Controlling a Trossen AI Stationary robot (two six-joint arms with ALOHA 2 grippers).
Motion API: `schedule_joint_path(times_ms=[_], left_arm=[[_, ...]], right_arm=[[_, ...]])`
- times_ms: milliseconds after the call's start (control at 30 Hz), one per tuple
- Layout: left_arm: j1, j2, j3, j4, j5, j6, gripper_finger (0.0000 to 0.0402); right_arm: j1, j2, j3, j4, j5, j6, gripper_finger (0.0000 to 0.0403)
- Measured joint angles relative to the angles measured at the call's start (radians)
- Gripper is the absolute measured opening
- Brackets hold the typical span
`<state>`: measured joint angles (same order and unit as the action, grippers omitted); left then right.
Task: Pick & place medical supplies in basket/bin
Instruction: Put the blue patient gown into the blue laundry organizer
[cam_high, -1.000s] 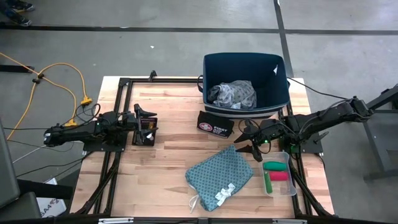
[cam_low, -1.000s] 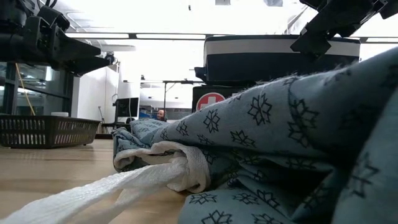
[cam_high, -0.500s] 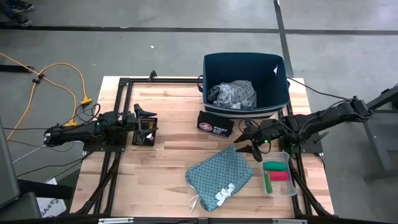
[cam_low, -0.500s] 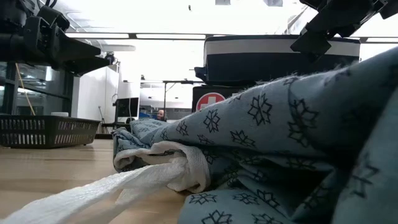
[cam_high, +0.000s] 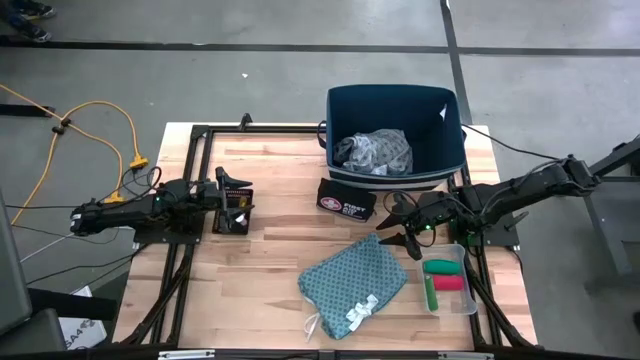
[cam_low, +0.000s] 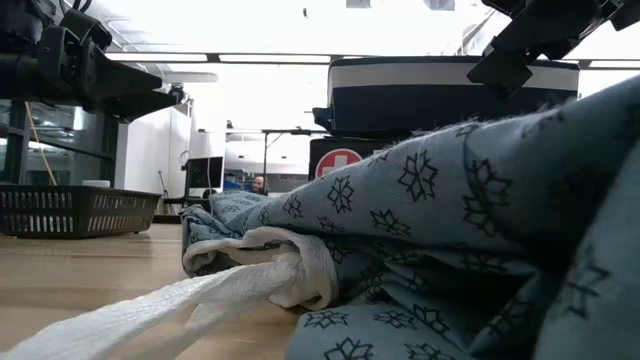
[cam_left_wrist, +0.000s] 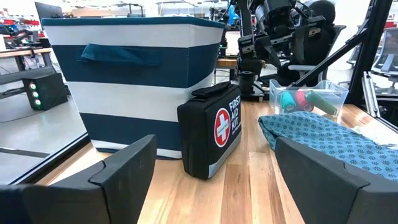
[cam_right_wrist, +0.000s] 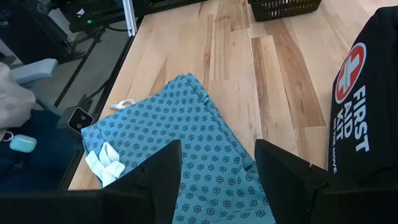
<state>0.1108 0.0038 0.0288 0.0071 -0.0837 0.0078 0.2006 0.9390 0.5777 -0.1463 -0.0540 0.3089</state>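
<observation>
A dark blue bin stands at the table's far edge with a pale blue-grey patterned cloth crumpled inside it. A teal patterned cloth lies flat on the table, its white ties at its near end. A green roll and a red roll lie in a clear tray at the right. My right gripper hangs open above the teal cloth's far right corner, touching nothing. My left gripper waits open at the table's left, pointing level toward the bin.
A black first aid pouch stands against the bin's near side. A small black mesh basket sits under my left gripper. Black frame rails run along both sides of the table. Bare wood lies between the basket and the teal cloth.
</observation>
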Motion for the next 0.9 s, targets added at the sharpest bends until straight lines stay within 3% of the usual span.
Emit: schedule_joint_path(times_ms=[600,900], left_arm=[[0.0,0.0,0.0,0.001,0.0,0.0,0.0321],[0.0,0.0,0.0,0.001,0.0,0.0,0.0321]], right_arm=[[0.0,0.0,0.0,0.0,0.0,0.0,0.0192],[0.0,0.0,0.0,0.0,0.049,0.0,0.0192]])
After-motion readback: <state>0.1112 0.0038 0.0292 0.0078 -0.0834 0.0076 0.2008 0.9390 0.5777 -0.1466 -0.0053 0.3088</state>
